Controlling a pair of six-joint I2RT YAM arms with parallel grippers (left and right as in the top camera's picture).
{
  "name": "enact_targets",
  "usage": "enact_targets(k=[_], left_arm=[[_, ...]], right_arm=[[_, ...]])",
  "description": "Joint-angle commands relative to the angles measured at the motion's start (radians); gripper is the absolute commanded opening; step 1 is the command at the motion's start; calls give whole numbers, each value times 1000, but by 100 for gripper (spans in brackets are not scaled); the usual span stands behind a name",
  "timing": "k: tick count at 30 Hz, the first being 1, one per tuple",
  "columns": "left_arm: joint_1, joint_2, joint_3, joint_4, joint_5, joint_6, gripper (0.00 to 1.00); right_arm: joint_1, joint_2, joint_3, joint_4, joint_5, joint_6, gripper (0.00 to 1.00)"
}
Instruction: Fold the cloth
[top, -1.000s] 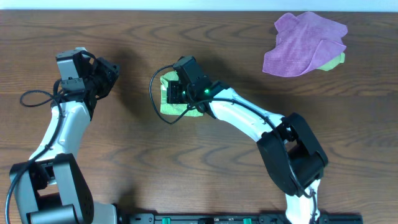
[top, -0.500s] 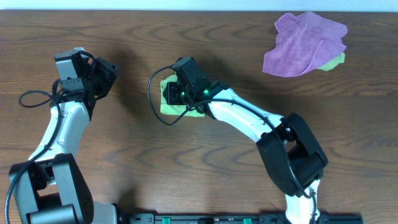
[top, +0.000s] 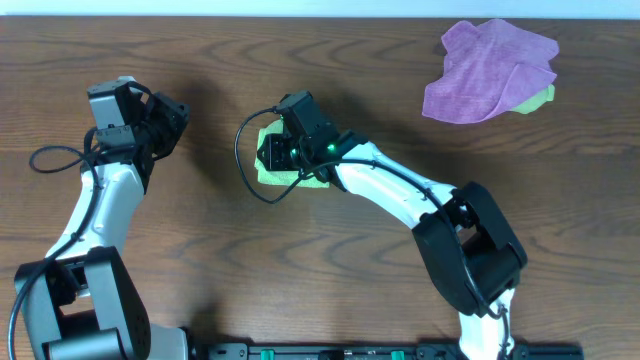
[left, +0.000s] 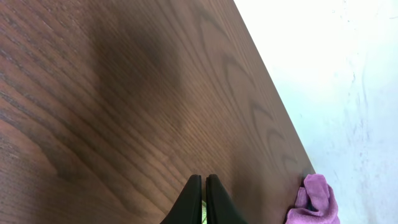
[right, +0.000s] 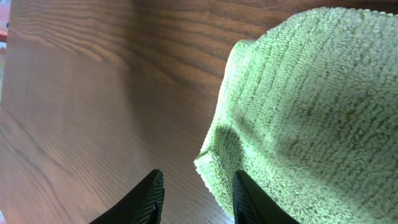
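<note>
The lime-green cloth (top: 272, 176) lies in a small folded bundle on the table, left of centre. My right gripper (top: 273, 152) hangs right over it, hiding its middle. In the right wrist view the terry cloth (right: 311, 93) fills the right side. Its near corner pokes into the gap of my right gripper (right: 198, 182), whose jaws stand apart and grip nothing. My left gripper (top: 172, 118) is off to the left over bare wood, away from the cloth. Its jaws (left: 204, 182) are pressed together with nothing between them.
A crumpled purple cloth (top: 490, 70) lies at the back right, with a pale yellow-green scrap (top: 540, 98) showing under its right edge. The purple cloth (left: 314, 202) also shows near the table's far edge in the left wrist view. The right arm's cable loops beside the green cloth.
My right gripper's jaws have opened and let go of the green cloth, which now lies loose beneath them; the gripper shifted slightly left. The left arm has stayed still.
</note>
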Motion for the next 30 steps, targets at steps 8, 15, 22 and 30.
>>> enact_targets(k=[8, 15, 22, 30], left_arm=[[8, -18, -11, 3, -13, 22, 9], [8, -18, -11, -6, 17, 52, 26], [8, -19, -11, -15, 70, 66, 51], [8, -23, -11, -61, 108, 67, 77]], right_arm=[[-31, -11, 18, -48, -37, -96, 52], [-97, -60, 18, -170, -32, -177, 77], [-164, -172, 18, -335, 43, -278, 99], [-168, -277, 18, -549, 123, -353, 99]])
